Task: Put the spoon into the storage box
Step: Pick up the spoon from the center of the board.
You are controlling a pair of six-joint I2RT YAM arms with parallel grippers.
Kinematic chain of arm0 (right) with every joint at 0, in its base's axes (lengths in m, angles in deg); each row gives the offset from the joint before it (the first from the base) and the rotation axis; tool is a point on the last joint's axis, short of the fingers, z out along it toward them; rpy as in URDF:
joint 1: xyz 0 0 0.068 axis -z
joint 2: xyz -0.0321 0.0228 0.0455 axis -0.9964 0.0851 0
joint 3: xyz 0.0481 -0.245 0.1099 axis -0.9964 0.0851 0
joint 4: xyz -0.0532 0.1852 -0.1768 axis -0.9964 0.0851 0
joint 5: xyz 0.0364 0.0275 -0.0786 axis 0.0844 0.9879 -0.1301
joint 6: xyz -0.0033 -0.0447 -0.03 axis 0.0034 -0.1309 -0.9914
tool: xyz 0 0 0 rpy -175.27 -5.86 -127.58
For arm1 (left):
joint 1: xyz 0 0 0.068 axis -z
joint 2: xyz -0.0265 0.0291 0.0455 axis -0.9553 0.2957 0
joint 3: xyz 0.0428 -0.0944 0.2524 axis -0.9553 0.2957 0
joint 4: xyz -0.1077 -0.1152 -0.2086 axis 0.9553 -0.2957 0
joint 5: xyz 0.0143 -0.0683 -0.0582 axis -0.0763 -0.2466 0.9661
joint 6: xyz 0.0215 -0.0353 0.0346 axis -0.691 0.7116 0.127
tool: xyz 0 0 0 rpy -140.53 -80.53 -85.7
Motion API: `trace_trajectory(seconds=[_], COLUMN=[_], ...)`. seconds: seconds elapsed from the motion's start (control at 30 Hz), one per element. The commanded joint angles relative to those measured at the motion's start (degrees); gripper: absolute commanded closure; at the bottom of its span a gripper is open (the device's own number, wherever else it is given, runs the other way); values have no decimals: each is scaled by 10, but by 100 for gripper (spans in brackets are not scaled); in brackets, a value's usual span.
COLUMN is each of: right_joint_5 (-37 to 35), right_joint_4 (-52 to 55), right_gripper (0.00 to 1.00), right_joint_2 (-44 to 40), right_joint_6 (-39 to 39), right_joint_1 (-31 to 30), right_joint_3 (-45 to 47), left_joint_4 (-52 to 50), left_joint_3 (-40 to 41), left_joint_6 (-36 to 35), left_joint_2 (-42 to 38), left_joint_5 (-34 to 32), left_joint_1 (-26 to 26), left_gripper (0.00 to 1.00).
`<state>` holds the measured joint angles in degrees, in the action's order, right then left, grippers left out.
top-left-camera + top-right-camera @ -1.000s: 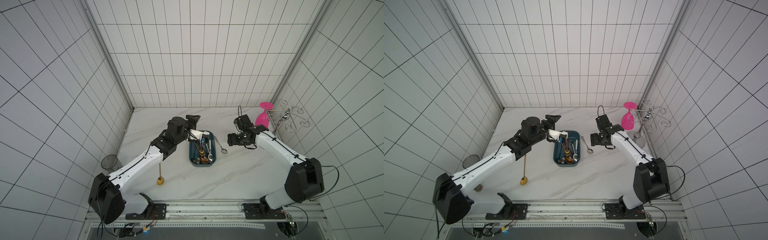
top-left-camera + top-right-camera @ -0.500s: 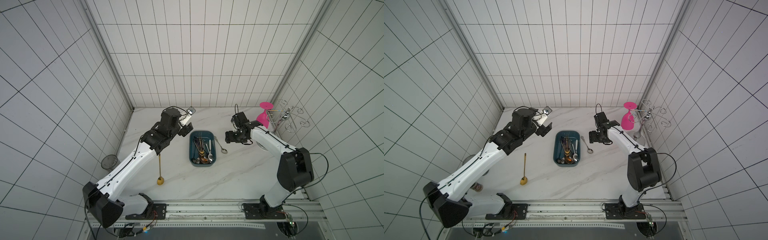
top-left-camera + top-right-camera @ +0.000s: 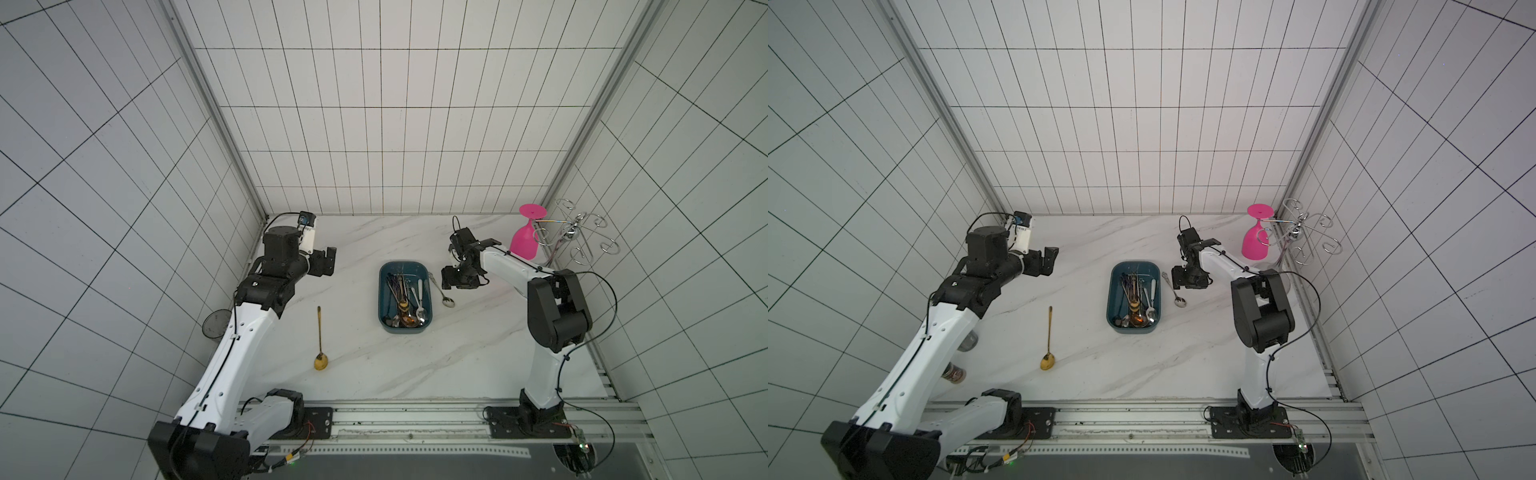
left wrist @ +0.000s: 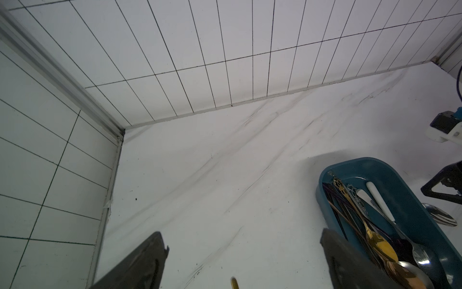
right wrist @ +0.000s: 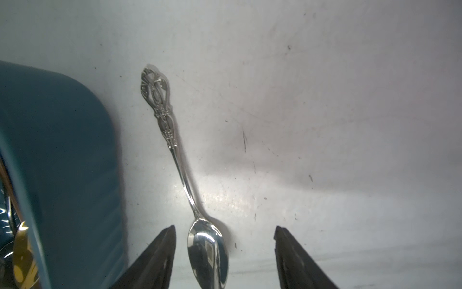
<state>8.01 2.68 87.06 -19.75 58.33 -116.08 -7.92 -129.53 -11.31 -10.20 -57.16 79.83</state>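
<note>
Storage box (image 3: 381, 299) (image 3: 1133, 331): dark teal, mid-table (image 3: 478, 365), its long sides running from the near edge to the far edge. It holds a heap of cutlery (image 3: 405, 301) in gold and silver, one piece white-handled.
Silver spoon (image 3: 439, 289) (image 5: 185, 180): lies on the table just beside the box's right wall, not touching it. Its ornate handle points to the far edge and its bowl to the near edge.
Right gripper (image 5: 224, 228) (image 3: 455, 282): low over that spoon, fingers moderately apart and straddling the bowl. No contact shows in the right wrist view.
Left gripper (image 4: 242, 232) (image 3: 328, 262): raised towards the table's far left corner, fingers wide apart, nothing between them.
Gold spoon (image 3: 319, 340) (image 3: 1049, 336): lies flat left of the box, towards the near edge, bowl nearest that edge.
Far right corner: an upturned pink goblet (image 3: 524, 245) beside a wire rack (image 3: 575, 235).
</note>
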Motion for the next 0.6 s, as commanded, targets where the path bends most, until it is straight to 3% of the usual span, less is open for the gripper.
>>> trace_trajectory(seconds=[0.0, 0.33, 0.57], right_joint_5=[-16, -50, -56], right_joint_4=[24, 57, 66], right_gripper=[38, 49, 66], right_joint_2=[32, 94, 127], right_joint_6=[-11, -23, -22], right_joint_1=[-17, -43, -52], right_joint_3=[-43, -98, -116], left_joint_4=[12, 12, 13], left_joint_3=[10, 9, 14], left_joint_6=[38, 48, 47], left_joint_2=[-14, -10, -16], left_joint_5=[38, 48, 43], left_joint_1=[-25, -42, -50], left_gripper=[2, 2, 2])
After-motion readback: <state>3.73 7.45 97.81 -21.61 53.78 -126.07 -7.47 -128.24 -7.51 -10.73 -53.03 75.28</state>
